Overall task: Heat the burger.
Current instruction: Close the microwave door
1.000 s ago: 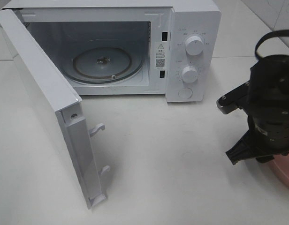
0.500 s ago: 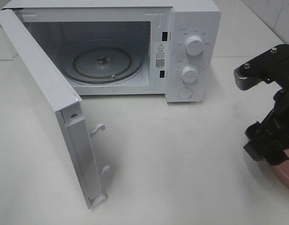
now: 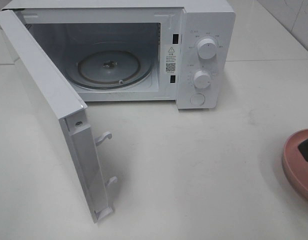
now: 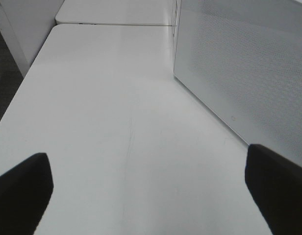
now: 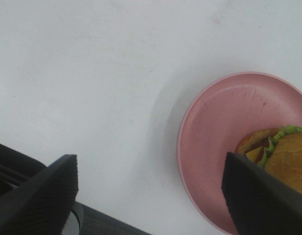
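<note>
Burger (image 5: 287,155) sits on the pink plate (image 5: 224,122), pushed toward one side of the dish, golden bun tipped over frilly green lettuce with a sliver of yellow peeking out underneath. Only part of it shows in the right wrist view, the rest cut off at the edge. The right gripper (image 5: 151,188) hangs above the white table (image 5: 92,73), jaws spread wide, nothing between them; one dark finger (image 5: 261,198) overlaps the plate's rim and the burger in that view, the other finger (image 5: 38,193) is well off to the side over bare tabletop. No contact with the burger that I can see.

Over to the high camera: the plate pokes in at the right edge, on the near part of the table, with the dark tip of the right gripper over it. The burger itself is out of that shot, and so is the left arm.

The left gripper (image 4: 151,188) is wide open too and empty, its two black fingertips (image 4: 23,188) low over the table, close beside the perforated face of the microwave door (image 4: 244,73).

Farther back, that door (image 3: 49,100) stands swung fully open toward the camera, latch hooks (image 3: 104,137) sticking out of its edge. Behind it, the white microwave (image 3: 206,30) shows its cavity with the glass turntable (image 3: 109,67) bare. Two round knobs (image 3: 207,49) and a button (image 3: 197,99) line the control panel on the right.
</note>
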Controlling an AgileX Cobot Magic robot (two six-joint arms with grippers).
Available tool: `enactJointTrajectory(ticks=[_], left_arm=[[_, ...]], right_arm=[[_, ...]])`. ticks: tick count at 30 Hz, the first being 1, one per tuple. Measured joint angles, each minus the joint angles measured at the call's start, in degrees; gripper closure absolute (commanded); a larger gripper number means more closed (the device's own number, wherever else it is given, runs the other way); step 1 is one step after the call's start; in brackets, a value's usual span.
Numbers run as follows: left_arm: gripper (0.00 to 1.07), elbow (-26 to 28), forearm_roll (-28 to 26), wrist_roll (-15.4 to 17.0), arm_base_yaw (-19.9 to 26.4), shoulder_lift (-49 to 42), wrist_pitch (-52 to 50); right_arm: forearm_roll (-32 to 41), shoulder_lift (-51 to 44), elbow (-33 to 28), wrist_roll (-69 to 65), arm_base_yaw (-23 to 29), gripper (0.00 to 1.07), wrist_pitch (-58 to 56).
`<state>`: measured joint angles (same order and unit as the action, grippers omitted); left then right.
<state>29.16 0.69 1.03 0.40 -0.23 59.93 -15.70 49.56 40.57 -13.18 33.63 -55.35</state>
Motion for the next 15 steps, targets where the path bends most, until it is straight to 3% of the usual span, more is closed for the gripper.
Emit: enactJointTrajectory(ticks=[11,15], left_arm=[[0.07,0.0,0.0,0.0,0.0,0.0,0.0],[0.07,0.0,0.0,0.0,0.0,0.0,0.0]], right_arm=[[0.2,-13.6,-0.2,0.1,-0.7,0.31,-1.3],[0.5,-19.4,-3.3,0.1,-6.1,0.31,-1.4]])
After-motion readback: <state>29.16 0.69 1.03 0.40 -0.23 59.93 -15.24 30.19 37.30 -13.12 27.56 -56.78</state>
